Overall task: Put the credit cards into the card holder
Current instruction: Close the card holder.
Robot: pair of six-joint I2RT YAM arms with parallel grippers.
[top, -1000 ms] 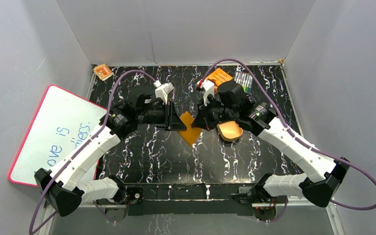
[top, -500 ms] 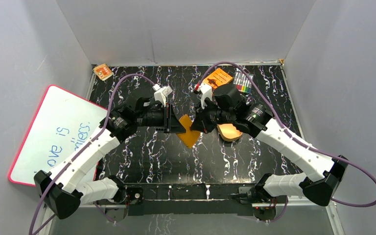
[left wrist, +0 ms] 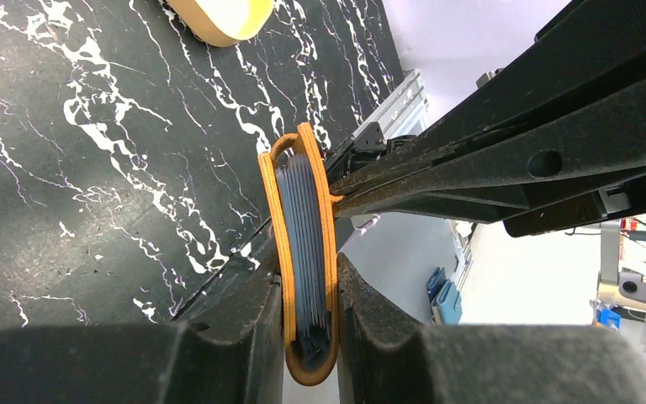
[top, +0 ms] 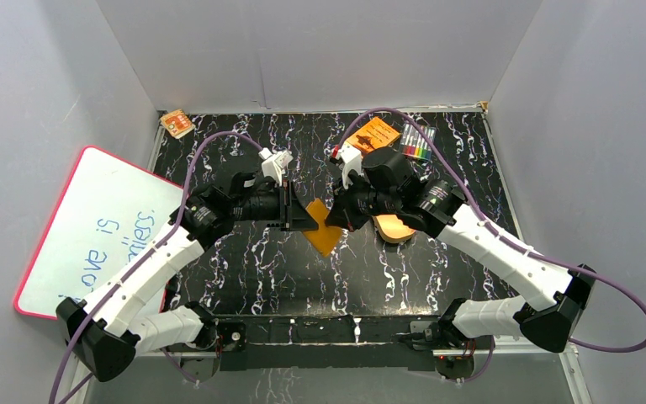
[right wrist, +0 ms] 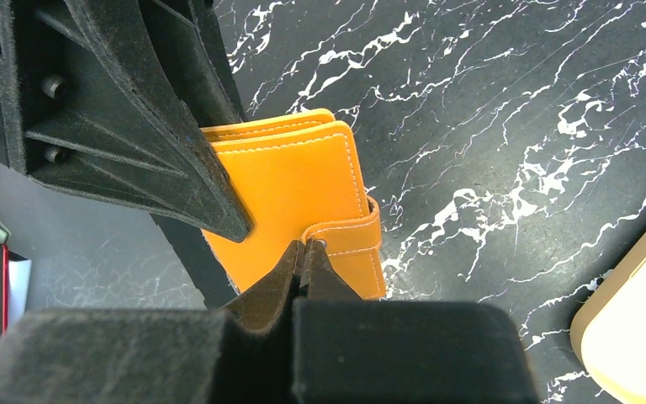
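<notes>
The orange card holder (top: 323, 230) is held above the table's middle, folded, between my two grippers. My left gripper (top: 309, 215) is shut on its folded halves; in the left wrist view (left wrist: 307, 282) the orange leather (left wrist: 270, 210) wraps several grey-blue credit cards (left wrist: 303, 227) seen edge-on. My right gripper (top: 337, 220) is shut on the wallet's snap strap; in the right wrist view (right wrist: 306, 249) its tips pinch the strap (right wrist: 349, 244) beside the wallet's face (right wrist: 290, 181). The left fingers (right wrist: 126, 126) show there too.
A gold oval tray (top: 394, 225) lies just right of the wallet, under the right arm. An orange book (top: 376, 133) and a pack of markers (top: 416, 141) lie at the back right. A whiteboard (top: 92, 227) leans at the left. A small orange item (top: 177, 124) sits back left.
Both grippers and the wallet have barely moved. The right gripper is still shut against the wallet, which shows about the same orange face from above.
</notes>
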